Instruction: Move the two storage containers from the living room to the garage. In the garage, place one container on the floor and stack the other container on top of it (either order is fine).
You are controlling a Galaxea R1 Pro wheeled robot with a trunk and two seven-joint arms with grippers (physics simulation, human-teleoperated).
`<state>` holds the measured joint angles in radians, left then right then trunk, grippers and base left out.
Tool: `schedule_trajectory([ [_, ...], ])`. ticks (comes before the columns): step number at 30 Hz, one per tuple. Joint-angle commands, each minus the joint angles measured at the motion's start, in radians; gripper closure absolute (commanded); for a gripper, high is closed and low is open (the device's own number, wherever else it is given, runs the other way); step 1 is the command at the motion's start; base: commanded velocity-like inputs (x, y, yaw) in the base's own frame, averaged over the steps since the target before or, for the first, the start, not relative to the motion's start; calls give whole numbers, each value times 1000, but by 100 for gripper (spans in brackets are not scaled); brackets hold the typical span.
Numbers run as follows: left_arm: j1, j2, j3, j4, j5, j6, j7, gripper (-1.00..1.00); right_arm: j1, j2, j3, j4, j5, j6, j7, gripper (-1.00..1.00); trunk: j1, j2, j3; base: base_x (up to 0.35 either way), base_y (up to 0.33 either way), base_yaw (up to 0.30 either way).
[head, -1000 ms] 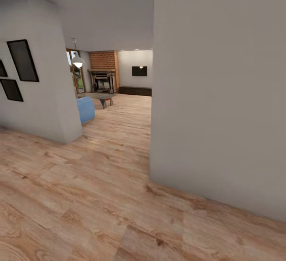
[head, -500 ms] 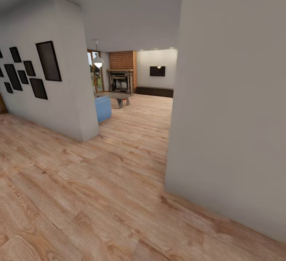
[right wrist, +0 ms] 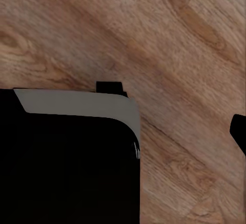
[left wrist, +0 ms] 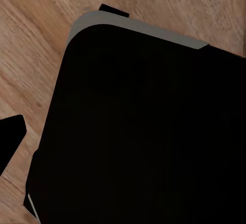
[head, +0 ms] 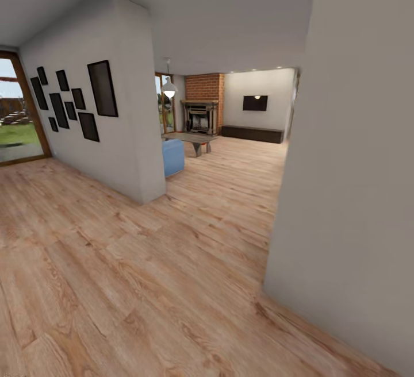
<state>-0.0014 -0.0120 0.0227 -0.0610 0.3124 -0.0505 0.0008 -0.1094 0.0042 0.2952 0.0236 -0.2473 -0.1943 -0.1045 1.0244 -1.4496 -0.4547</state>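
End effector state is something we cannot tell on either arm. The left wrist view has a dark sliver at its edge and the right wrist view a similar dark tab. Each may be a finger, but neither tells us whether the left end effector or the right end effector is spread or pressed together. Both wrist views look down past the rounded black robot base at the light wood plank flooring. From the head view we face a passage between a plain white wall close on our right and a white partition wall hung with black picture frames. A wood-framed glass door stands at far left. Through the gap lies the living room, well ahead, with its red brick fireplace, blue sofa, low coffee table and white pendant lamp. Where the two orange-red rectangular storage containers stand we cannot tell from here, though going by the task we expect them in that room. We judge them stiff, lidless and probably light, yet too wide for one arm. We would take each with both arms, pressing inward on opposite end walls or hooking under the rim. Their smooth straight sides may slip under a weak squeeze.
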Motion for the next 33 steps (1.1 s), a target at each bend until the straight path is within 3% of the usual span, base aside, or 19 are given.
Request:
schedule_trajectory([
  [1,0,0,2,0,4,-2,0,-100,-1,0,8,3,-9,-5,-1,-100,1,0,-1,314,0,270],
  [20,0,0,2,0,4,-3,0,-100,-1,0,8,3,-9,-5,-1,-100,1,0,-1,314,0,264],
  [33,0,1,2,1,4,-2,1,-100,-1,-1,7,3,-7,-5,0,-100,1,0,-1,319,0,33],
])
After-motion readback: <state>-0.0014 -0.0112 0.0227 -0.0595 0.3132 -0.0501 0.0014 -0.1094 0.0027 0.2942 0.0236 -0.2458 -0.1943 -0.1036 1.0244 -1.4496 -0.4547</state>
